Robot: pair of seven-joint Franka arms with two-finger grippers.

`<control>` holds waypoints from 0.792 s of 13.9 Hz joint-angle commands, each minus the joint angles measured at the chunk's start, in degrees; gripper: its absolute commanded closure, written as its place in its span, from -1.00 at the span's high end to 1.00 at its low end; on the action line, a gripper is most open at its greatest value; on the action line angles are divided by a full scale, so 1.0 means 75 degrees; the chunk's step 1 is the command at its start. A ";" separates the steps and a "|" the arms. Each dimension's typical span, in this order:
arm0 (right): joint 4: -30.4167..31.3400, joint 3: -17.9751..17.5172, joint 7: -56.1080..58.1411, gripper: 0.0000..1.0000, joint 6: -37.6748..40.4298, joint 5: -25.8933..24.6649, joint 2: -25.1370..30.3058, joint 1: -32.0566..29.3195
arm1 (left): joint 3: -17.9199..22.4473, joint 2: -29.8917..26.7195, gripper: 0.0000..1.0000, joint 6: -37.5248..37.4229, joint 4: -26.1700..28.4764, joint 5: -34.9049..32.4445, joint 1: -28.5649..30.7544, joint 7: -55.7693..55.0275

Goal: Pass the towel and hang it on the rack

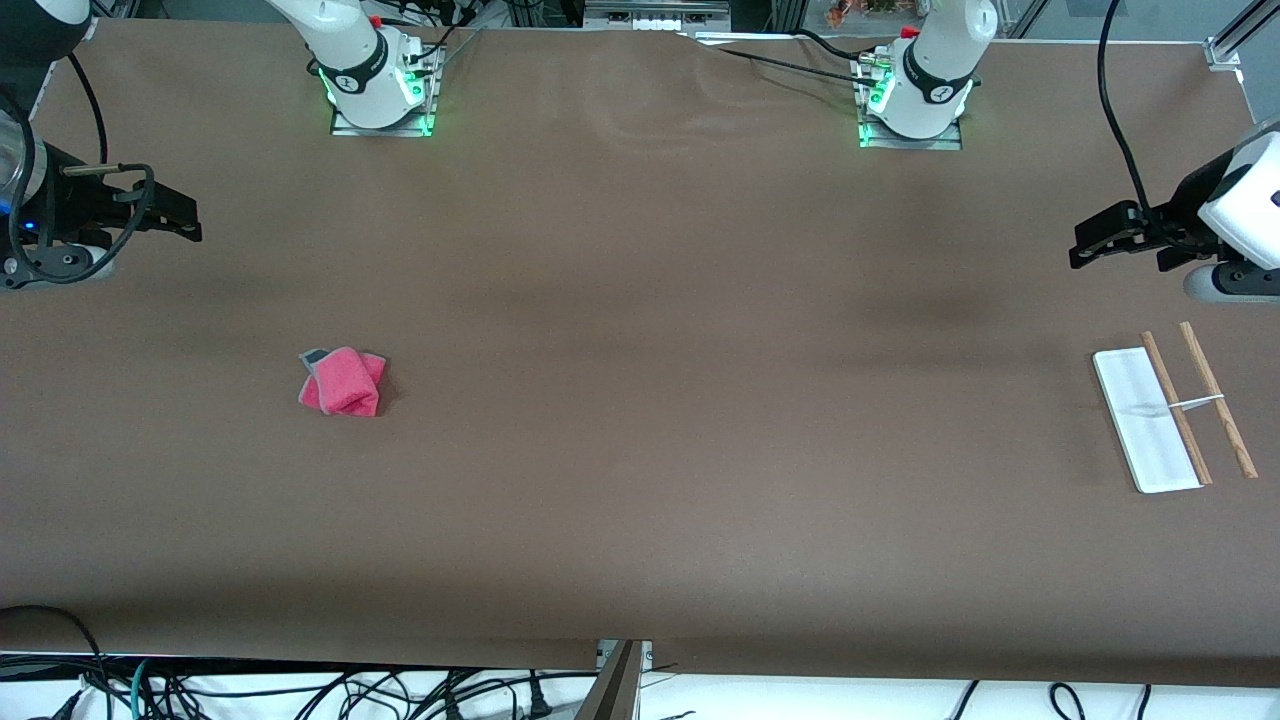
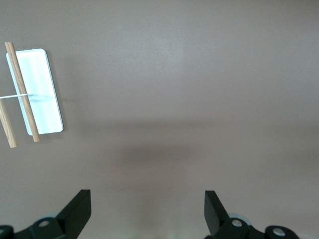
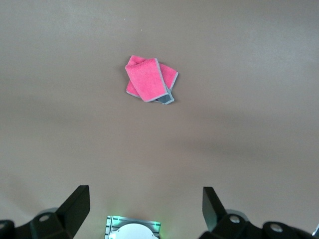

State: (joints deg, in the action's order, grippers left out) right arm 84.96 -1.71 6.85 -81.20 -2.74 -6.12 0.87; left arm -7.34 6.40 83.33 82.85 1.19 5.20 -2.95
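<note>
- The towel [image 1: 343, 381], pink with grey trim, lies crumpled on the desk [image 1: 640, 450] toward my right arm's end.
- The rack [image 1: 1175, 405] stands near the desk edge at my left arm's end.
- My left claw [image 1: 1085, 248] and right claw [image 1: 190, 222] hang spread wide, holding nothing.

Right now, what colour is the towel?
Bright pink towel with grey trim; best in the right wrist view.

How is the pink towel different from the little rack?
The towel is bright pink, soft and crumpled; the rack is white with stiff brown wooden rods. The towel lies at the right arm's end of the table; the rack sits at the left arm's end. Both rest on the table, untouched by either hand.
</note>
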 commanded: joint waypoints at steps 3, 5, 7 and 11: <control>0.0027 -0.0054 0.0059 1.00 -0.0130 -0.0174 0.0054 0.0025 | 0.0029 -0.0009 1.00 0.0163 0.0028 0.0110 0.0045 0.0077; 0.0027 -0.0053 0.0059 1.00 -0.0130 -0.0174 0.0054 0.0025 | 0.0006 -0.0009 1.00 0.0187 0.0040 0.0110 0.0033 0.0077; 0.0027 -0.0053 0.0059 1.00 -0.0130 -0.0174 0.0054 0.0025 | 0.0006 0.0002 1.00 0.0210 0.0017 0.0110 0.0045 0.0077; 0.0027 -0.0053 0.0059 1.00 -0.0130 -0.0174 0.0054 0.0025 | -0.0006 -0.0009 1.00 0.0198 0.0016 0.0087 0.0033 0.0077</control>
State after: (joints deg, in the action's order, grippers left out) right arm 84.96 -1.97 6.90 -81.85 -3.27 -6.14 0.92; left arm -7.23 6.59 84.38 82.86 1.19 5.24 -2.95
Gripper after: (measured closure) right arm 0.000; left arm 0.000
